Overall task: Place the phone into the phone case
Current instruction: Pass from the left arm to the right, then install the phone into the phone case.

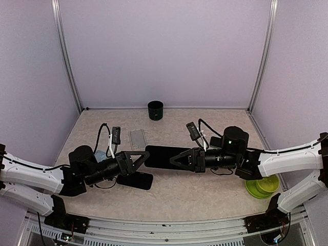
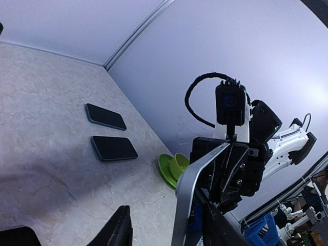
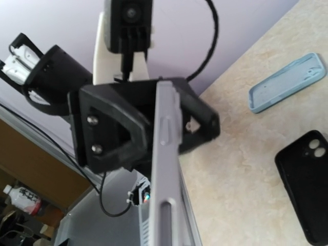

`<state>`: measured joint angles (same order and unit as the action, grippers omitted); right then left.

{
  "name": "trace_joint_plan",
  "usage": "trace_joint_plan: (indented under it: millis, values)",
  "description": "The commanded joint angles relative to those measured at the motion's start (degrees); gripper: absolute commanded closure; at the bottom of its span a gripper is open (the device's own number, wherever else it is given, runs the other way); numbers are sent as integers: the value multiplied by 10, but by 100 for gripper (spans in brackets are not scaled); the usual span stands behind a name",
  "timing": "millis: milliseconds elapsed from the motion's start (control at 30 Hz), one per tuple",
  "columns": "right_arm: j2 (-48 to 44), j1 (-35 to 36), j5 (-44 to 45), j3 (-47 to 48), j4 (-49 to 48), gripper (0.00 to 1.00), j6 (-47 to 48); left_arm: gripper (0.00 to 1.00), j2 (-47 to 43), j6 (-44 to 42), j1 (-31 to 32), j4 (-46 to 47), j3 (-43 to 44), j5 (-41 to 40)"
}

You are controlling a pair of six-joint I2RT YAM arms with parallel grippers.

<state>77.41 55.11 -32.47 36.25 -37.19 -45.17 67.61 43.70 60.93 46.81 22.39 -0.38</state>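
A slim phone with a black face and silver edge (image 1: pixel 160 156) hangs in the air between the two arms, over the middle of the speckled beige table (image 1: pixel 205 205). Its dark face is turned toward the overhead camera, and each wrist camera sees it edge-on.

The right pincer (image 1: pixel 177 158) is clamped across the flat faces of the phone's right end, a sensible hold because the faces give the pads broad contact. The left pincer (image 1: pixel 144 158) surrounds the other end with its jaws parted. One finger (image 2: pixel 120 230) stands apart from the metal edge, so it is not pinching.

This reads as a hand-over, with the weight on the right arm alone (a grip at one end, so sagging or twisting is the risk).

The matte black phone case (image 1: pixel 136 180), with a camera cut-out, lies on the table close by the left pincer, toward the near edge and apart from the phone. I cannot tell whether its open side faces up. A pale blue case (image 3: pixel 287 82) lies farther off.

The phone is not yet in the case, and the next move likely calls for levelling it over that black shell.
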Motion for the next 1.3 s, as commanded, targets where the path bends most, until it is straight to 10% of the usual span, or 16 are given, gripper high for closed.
trace_joint_plan:
  millis: [0,1267]
  values:
    - [-36,4,14,4,8,100,27,50,-29,-3,-16,-31,-12,-30]
    - [15,2,140,69,230,100,52,33,-45,109,-141,-379,-52,-139]
